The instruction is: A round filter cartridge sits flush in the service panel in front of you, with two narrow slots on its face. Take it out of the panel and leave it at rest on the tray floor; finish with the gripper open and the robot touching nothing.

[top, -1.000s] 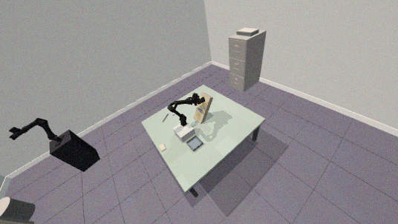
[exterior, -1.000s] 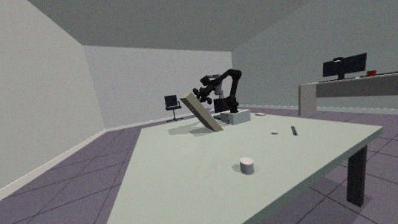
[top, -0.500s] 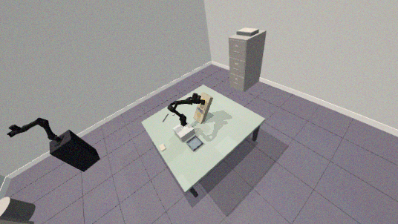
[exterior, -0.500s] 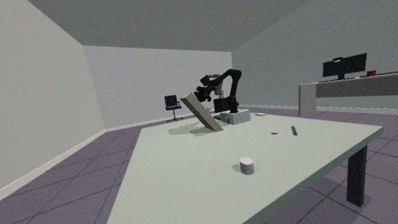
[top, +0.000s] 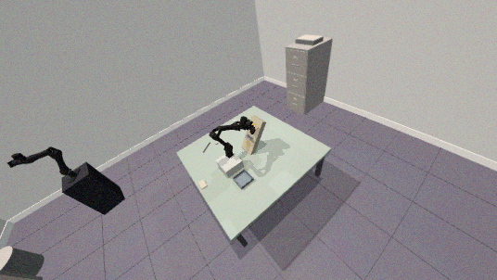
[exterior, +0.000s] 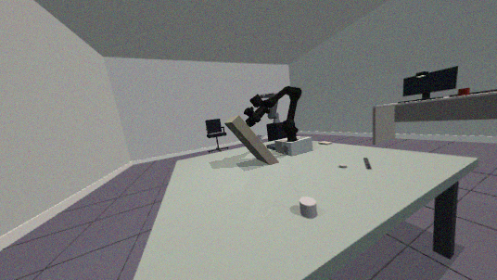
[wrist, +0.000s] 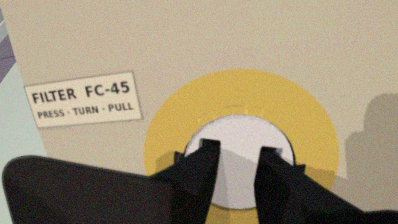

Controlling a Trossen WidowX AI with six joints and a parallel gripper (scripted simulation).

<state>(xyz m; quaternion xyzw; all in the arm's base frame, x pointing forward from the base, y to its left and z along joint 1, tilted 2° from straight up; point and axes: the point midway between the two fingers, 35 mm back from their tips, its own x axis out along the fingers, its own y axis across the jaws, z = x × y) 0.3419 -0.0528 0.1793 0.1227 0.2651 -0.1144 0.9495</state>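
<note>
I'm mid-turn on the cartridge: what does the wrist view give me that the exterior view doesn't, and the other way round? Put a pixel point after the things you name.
Only the wrist view: the label [wrist: 84,100] reading FILTER FC-45, PRESS · TURN · PULL, the yellow ring [wrist: 242,92], and the filter cartridge [wrist: 237,170] with the fingertips in its slots.

Only the exterior view: the panel's backward lean, the arm [exterior: 292,108] on its pale base [exterior: 301,146], and a small white cylinder [exterior: 308,208] standing on the table.

Both: the gripper [exterior: 250,124] [wrist: 237,153] at the panel [exterior: 250,139] [wrist: 200,40], and part of the table top [exterior: 223,195] [wrist: 22,120].
</note>
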